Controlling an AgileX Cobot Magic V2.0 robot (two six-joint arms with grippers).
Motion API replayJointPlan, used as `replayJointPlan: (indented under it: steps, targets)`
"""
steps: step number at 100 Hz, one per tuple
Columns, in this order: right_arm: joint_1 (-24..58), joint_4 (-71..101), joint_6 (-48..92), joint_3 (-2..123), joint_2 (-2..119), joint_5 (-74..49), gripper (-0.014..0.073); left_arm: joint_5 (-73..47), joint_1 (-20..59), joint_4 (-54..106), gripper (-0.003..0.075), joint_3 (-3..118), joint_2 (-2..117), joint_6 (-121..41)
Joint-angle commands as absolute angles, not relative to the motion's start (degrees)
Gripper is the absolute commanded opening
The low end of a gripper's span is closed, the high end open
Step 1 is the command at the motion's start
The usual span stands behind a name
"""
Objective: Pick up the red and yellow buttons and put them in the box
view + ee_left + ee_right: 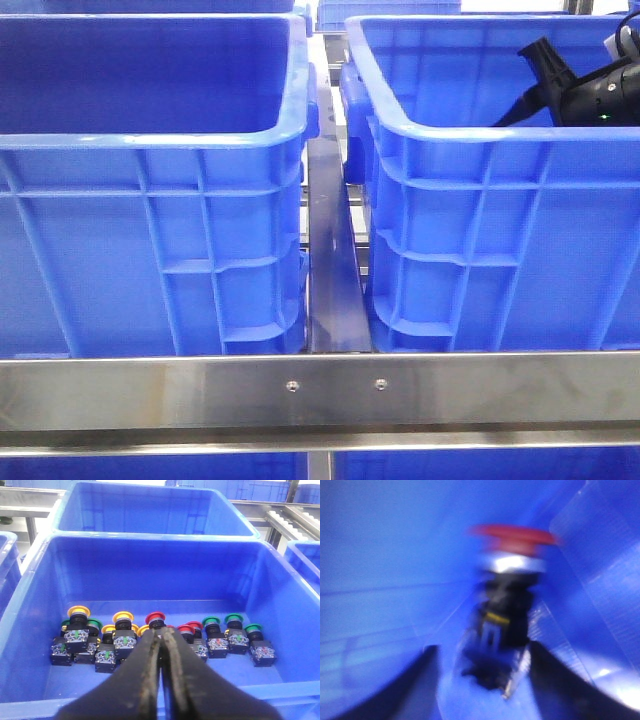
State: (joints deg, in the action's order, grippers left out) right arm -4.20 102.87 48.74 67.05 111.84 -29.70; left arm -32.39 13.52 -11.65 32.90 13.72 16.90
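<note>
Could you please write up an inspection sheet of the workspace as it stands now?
Surface: steel frame rail fronts two blue bins.
Job's things: yellow, red and green buttons sit in a row in the left bin; a red button sits blurred between the right gripper's fingers.
Clutter: nothing seen.
Grippers: left gripper shut, empty, above the buttons; right gripper open, inside the right bin.
Cables: nothing seen.
Surroundings: more blue bins, roller conveyor.

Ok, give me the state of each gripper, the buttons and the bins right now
left gripper: shut, empty, above the button bin
right gripper: open, inside the right bin
red button: upright between the right fingers, blurred
buttons in bin: lying in a row on the floor
left bin: holds yellow, red and green buttons
</note>
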Motion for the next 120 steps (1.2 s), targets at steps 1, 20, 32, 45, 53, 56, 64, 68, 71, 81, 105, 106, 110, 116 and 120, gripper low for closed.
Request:
replayJointPlan:
  steps: [1,20,32,45,53,56,64,68,71,81,105,106,110,116,120]
  targets:
    - [-4.6,105.8,49.2,68.9,108.7,-32.7,0.0540,-27.5,13.4,-12.0,-0.0019,34.4,14.4,16.9]
    - [-4.6,105.8,49.2,68.9,108.7,-32.9,0.0553,-27.5,13.4,-12.0,-0.0019,34.4,14.4,16.9]
    - [-4.6,105.8,49.2,68.9,108.7,-34.6,0.0553,-27.5,13.4,-12.0,-0.0019,34.4,14.4,16.9]
    - [-4.6,105.6,49.2,68.9,108.7,-37.6,0.0553,-27.5,13.4,-12.0,-0.0019,34.4,14.4,16.9]
    - [-4.6,104.2,49.2,68.9,108.7,-39.3,0.0552,-27.5,13.4,-12.0,-0.0019,34.4,14.4,16.9]
    - [-4.6,103.6,49.2,68.9,108.7,-40.0,0.0552,-27.5,13.4,-12.0,-0.0019,34.4,14.4,16.9]
    - [-4.6,101.5,49.2,68.9,108.7,-41.2,0.0552,-27.5,13.4,-12.0,-0.0019,34.4,14.4,16.9]
    - [-4.6,100.6,49.2,68.8,108.7,-41.5,0.0552,-27.5,13.4,-12.0,-0.0019,34.4,14.4,16.9]
    - [-4.6,100.1,49.2,68.8,108.6,-41.5,0.0552,-27.5,13.4,-12.0,-0.0019,34.4,14.4,16.9]
    - [-4.6,98.5,49.2,68.8,108.2,-40.9,0.0552,-27.5,13.4,-12.0,-0.0019,34.4,14.4,16.9]
    - [-4.6,95.7,48.4,68.8,106.0,-40.8,0.0552,-27.5,13.4,-12.0,-0.0019,34.4,14.4,16.9]
    - [-4.6,95.5,48.3,68.8,105.9,-40.8,0.0552,-27.5,13.4,-12.0,-0.0019,34.4,14.4,16.9]
    - [-4.6,94.2,47.7,68.8,105.5,-40.9,0.0552,-27.5,13.4,-12.0,-0.0019,34.4,14.4,16.9]
    - [-4.6,92.3,47.1,68.8,105.1,-41.1,0.0552,-27.5,13.4,-12.0,-0.0019,34.4,14.4,16.9]
    - [-4.6,90.9,46.8,68.8,104.6,-41.1,0.0552,-27.5,13.4,-12.0,-0.0019,34.4,14.4,16.9]
